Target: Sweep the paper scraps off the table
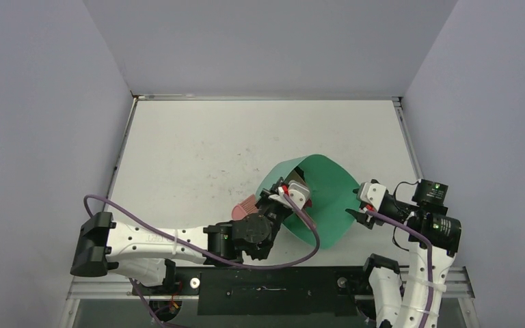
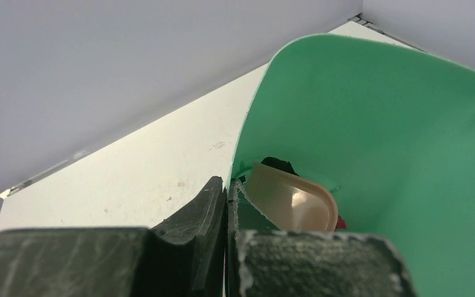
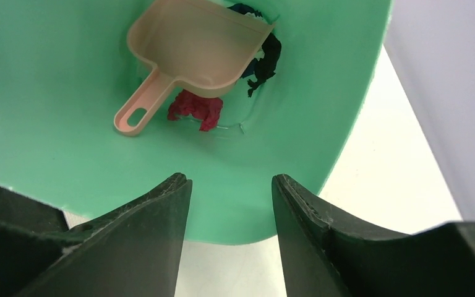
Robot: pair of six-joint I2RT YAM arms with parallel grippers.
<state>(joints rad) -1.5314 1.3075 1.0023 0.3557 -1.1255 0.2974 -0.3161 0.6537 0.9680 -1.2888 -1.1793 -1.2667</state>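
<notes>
Scraps [image 3: 195, 108] lie at the bottom of the green bin [image 1: 328, 184]. R wrist view shows at least three: a red one, a dark blue one [image 3: 266, 59] and a black one.

A peach dustpan [image 3: 198, 43] lies over them inside the bin, handle w/ hang-hole pointing lower-left in that view. The red scrap is tucked just beside the handle, partly under the pan. The dark blue one peeks out at the pan's right edge, touching it. L wrist view shows the pan again, w/ a dark bit behind it and a sliver of red at its lower right.

The bin is tilted, and both wrist cams look into its mouth. It sits over the near-right part of the white tabletop [image 1: 198, 150], between the two arms. Can't tell whether its base rests on the tabletop or is lifted.

L end effector [image 2: 227, 204] is closed tight on the bin's left rim, the thin green wall pinched between its fingers. R end effector [image 3: 229, 185] has its fingers apart at the bin's right rim, the rim edge showing beyond the gap. Can't tell whether it touches the rim.

A pink object [image 1: 245, 207] lies on the tabletop just left of the bin, mostly hidden under the L arm.
</notes>
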